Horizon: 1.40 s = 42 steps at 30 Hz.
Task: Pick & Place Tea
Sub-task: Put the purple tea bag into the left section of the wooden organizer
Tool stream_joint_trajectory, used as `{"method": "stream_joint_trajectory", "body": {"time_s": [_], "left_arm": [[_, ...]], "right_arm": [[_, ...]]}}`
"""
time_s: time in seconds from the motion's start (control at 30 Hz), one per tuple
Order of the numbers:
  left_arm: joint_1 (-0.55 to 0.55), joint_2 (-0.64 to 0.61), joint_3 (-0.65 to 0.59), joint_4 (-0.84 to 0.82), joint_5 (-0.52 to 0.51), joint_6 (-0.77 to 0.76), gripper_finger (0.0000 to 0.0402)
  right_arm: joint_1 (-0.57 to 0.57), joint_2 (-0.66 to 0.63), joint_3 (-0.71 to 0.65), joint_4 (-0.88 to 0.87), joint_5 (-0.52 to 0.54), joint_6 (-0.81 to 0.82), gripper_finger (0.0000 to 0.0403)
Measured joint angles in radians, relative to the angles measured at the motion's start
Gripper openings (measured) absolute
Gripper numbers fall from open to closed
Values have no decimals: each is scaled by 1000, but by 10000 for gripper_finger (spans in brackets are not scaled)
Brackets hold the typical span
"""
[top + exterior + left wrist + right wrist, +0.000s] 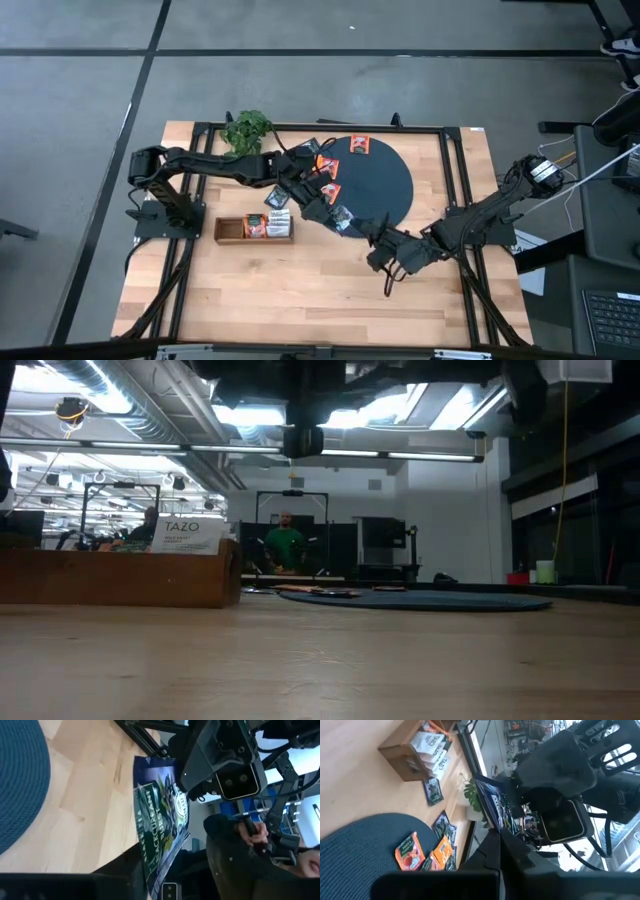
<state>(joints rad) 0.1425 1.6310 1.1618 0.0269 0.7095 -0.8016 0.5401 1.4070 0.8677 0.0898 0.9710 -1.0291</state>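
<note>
A dark blue tea sachet (pixel 160 820) hangs in the air between my two grippers, above the table's middle. My right gripper (pixel 492 847), reaching in from the right, is shut on it. My left gripper (pixel 155 887) faces it from the left and is open. The sachet's other end (pixel 152 870) stands between the left fingers; I cannot tell whether it touches them. Orange and dark sachets (pixel 328 178) lie on the dark disc's (pixel 390 185) left part. The wooden tray (pixel 253 228) holds white and orange sachets. My right gripper pinches the dark blue sachet between its two fingers at one end (pixel 501 829). The fingers come nearly level from the table's right side. The sachet stands on edge, lifted clear of the table and the disc, and reaches out toward my left gripper.
A green plant (pixel 247 130) stands at the far edge, left of the disc. One dark sachet (pixel 275 197) lies on bare wood beyond the tray. The near half of the table is bare wood (pixel 300 290). A person (pixel 285 545) stands far off in the room.
</note>
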Motion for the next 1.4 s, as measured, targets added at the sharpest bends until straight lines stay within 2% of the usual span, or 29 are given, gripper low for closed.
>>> {"method": "stream_joint_trajectory", "body": {"time_s": [0.13, 0.33, 0.43, 0.6, 0.87, 1.0, 1.1, 1.4], "left_arm": [[0, 0, 0, 0, 3, 40, 119], [4, 0, 0, -1, 13, 118, 16], [6, 0, 0, -9, 17, 154, 9], [20, 0, 0, -79, 32, 220, 5], [21, -61, 0, -339, 4, 378, 5], [-2, -129, 0, -541, -79, 480, 4], [-19, -193, 0, -740, -191, 544, 4], [-86, -359, 0, -1227, -490, 622, 4]], "right_arm": [[-19, 0, 0, 27, -54, -1, 2], [-34, 0, 0, 35, -76, 5, 5], [-34, 0, 0, 42, -78, 67, 19], [-34, 0, 0, 52, -96, 288, 53], [-12, 0, 0, -96, -135, 685, 99], [-12, 0, 0, -214, -195, 934, 109], [-12, 0, -5, -273, -219, 1066, 110], [-13, 0, -100, -282, -216, 1263, 106]]}}
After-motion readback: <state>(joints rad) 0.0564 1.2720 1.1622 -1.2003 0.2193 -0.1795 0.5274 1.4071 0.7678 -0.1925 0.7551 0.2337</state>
